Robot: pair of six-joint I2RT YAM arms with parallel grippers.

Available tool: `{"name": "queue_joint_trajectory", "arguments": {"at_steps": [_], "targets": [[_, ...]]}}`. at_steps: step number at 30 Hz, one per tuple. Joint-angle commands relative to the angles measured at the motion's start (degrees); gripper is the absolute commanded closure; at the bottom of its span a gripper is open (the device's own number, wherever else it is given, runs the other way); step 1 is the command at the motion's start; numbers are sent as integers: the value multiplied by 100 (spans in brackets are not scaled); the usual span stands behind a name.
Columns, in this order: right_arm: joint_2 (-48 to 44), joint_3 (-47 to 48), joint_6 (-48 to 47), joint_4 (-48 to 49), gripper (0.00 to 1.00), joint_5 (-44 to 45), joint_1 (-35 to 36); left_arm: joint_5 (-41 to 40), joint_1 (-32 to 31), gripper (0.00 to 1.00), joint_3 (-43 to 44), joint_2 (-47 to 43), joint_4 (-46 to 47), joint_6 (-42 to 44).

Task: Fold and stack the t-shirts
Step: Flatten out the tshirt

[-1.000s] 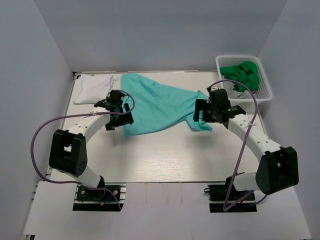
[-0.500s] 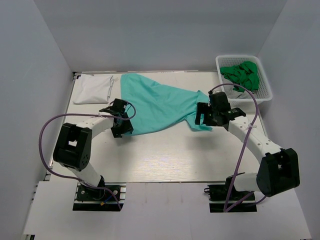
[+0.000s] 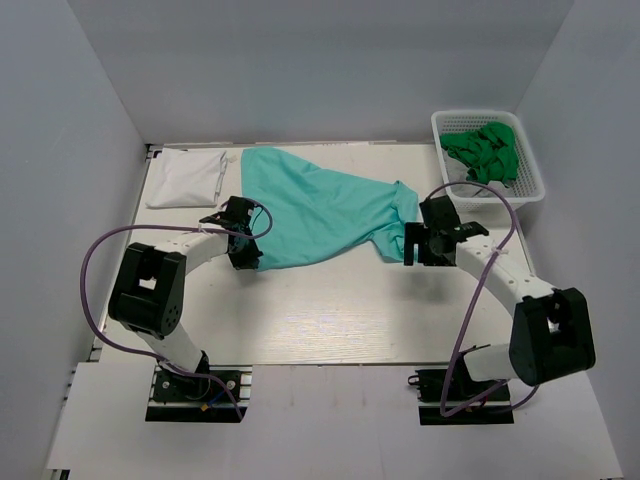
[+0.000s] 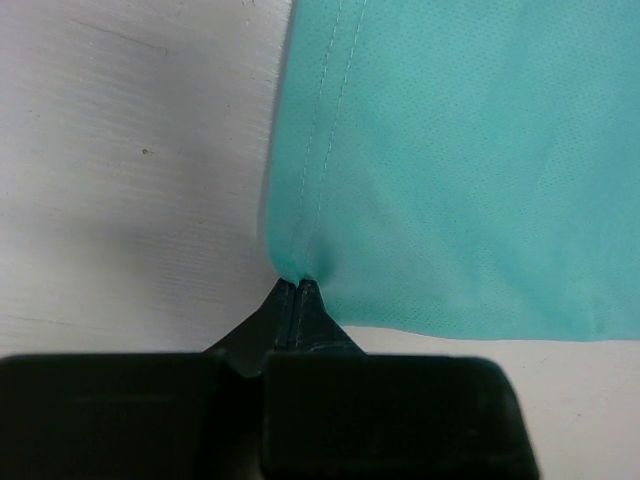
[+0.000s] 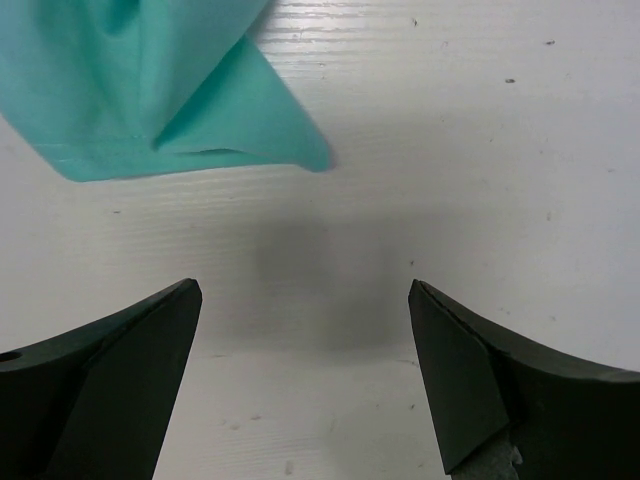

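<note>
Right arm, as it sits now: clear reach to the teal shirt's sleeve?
Probably yes. The right pincer is open over bare table, and the sleeve of the teal shirt lies just ahead, nothing between them. The left pincer grips the hem corner on the other side, out of the way.

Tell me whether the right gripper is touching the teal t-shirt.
Apart. The right wrist view shows the open right gripper over bare table, with the teal t-shirt lying ahead of its fingertips.

Bright, even light; soft grey shadows on the table (image 5: 300,270), sharp focus.
</note>
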Motion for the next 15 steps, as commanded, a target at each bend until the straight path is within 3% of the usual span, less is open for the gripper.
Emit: {"name": "queue_joint_trajectory", "arguments": {"at_steps": [1, 7, 9, 14, 15], "targets": [[412, 98, -717, 147, 10, 149, -26, -135, -4, 100, 198, -120, -98, 32], [1115, 327, -1209, 735, 12, 140, -9, -267, -4, 100, 383, -120, -203, 32], [1265, 501, -1254, 841, 16, 114, -35, -267, -4, 100, 384, -67, -203, 84], [1784, 669, -1289, 1104, 36, -17, -61, -320, -4, 100, 384, -67, -203, 84], [1889, 730, -1289, 1105, 45, -26, -61, -320, -4, 100, 384, -67, -203, 84]]}}
